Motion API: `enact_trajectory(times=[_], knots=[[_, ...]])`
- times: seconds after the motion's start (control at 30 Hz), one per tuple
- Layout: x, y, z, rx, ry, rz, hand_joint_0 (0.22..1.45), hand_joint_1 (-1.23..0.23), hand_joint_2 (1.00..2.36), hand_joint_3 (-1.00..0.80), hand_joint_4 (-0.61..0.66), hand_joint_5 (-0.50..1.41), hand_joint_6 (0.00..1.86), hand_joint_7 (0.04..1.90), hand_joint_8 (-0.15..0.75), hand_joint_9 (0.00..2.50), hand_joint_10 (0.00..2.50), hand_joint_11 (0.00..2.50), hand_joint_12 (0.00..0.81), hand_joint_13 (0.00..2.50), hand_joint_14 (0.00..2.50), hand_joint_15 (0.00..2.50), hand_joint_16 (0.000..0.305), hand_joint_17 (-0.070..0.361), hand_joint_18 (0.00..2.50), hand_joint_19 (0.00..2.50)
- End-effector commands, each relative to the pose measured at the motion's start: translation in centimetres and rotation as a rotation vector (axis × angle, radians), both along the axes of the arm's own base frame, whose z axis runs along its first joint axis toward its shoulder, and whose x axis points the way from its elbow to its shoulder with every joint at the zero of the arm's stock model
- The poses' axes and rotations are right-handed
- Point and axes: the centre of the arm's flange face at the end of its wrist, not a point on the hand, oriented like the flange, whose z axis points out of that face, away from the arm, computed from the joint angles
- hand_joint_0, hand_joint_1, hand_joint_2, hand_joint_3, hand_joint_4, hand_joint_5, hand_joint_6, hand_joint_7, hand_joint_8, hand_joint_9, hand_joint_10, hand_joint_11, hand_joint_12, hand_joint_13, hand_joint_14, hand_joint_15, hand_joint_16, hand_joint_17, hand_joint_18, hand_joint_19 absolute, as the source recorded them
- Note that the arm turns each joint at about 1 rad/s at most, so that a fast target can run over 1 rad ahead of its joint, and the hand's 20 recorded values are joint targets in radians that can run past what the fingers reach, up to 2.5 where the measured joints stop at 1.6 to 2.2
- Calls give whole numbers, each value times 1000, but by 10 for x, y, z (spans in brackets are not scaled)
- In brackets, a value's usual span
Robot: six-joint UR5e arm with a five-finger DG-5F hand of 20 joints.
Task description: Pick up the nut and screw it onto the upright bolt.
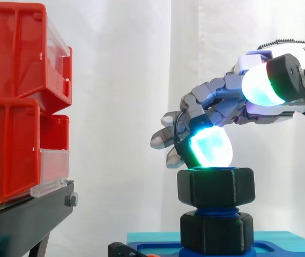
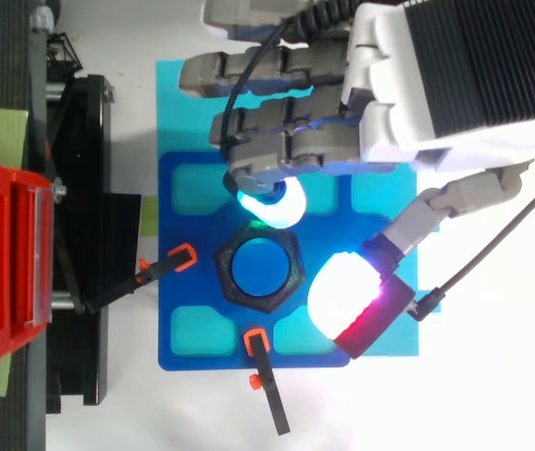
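A black hex nut (image 1: pixel 215 186) (image 2: pixel 259 266) sits on the upright blue bolt (image 2: pixel 259 266), whose thread (image 1: pixel 216 210) shows below it. A second black hex piece (image 1: pixel 216 232) sits lower on the bolt, at the base. My hand (image 1: pixel 232 101) (image 2: pixel 286 132) hovers over the nut with its fingers loosely bent and holding nothing. One glowing green fingertip (image 1: pixel 211 147) (image 2: pixel 272 202) rests at the nut's top rim. The thumb pad (image 1: pixel 262 85) (image 2: pixel 342 293) stands higher and off to the side, clear of the nut.
The bolt stands in a blue fixture plate (image 2: pixel 178 282) on a cyan mat (image 2: pixel 178 94). Black toggle clamps with orange tips (image 2: pixel 182 256) (image 2: pixel 256 340) point at the bolt. Stacked red bins (image 1: pixel 18 96) on a black stand (image 1: pixel 23 214) are at the left.
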Motion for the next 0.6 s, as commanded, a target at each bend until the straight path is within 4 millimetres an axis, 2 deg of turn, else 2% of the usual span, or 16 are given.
enact_trajectory(times=[0.0,0.23,0.3,0.43,0.57], knots=[[0,-2,1,0,-1,-2,492,-206,1000,-500,201,-51,564,1390,288,725,0,0,305,284,0,0,35,80,0,0],[0,-6,2,0,-5,-7,494,-209,1000,-500,208,-52,585,1365,288,759,0,0,300,304,0,0,34,78,0,0],[2,-7,8,0,-17,-7,494,-204,1000,-500,205,-49,505,1451,290,752,0,0,300,303,0,0,34,77,0,0],[5,-8,24,-2,-36,13,478,-150,1000,-500,235,-73,503,1259,287,736,0,0,311,287,0,0,37,83,0,0],[6,-9,29,-2,-42,26,471,-93,1000,-500,264,-85,503,1158,280,728,0,0,317,273,0,0,38,86,0,0]])
